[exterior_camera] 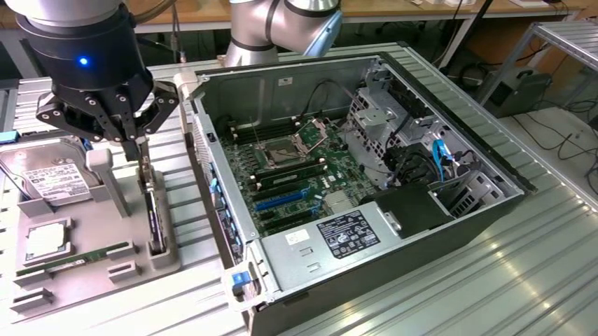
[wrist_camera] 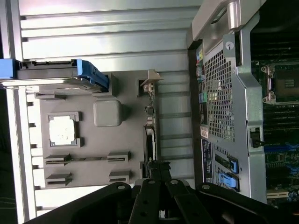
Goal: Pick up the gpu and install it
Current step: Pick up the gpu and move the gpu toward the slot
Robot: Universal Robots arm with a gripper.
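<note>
The gpu (exterior_camera: 153,213) stands on edge in a slot of the grey holder tray (exterior_camera: 98,280), at the exterior view's left of the open computer case (exterior_camera: 374,84). My gripper (exterior_camera: 140,150) hangs right above it, its fingers shut just above the card's top edge near the far end. In the wrist view the gpu (wrist_camera: 150,123) shows edge-on, with its silvery bracket (wrist_camera: 149,84) at the far end and my gripper (wrist_camera: 159,169) shut above its near end. The card still sits in its slot.
The tray also holds a silver hard drive (exterior_camera: 52,175), a square processor (exterior_camera: 45,241) and a narrow green memory stick (exterior_camera: 75,257). Inside the case the motherboard has blue expansion slots (exterior_camera: 280,199). The case wall (exterior_camera: 210,182) rises close beside the tray.
</note>
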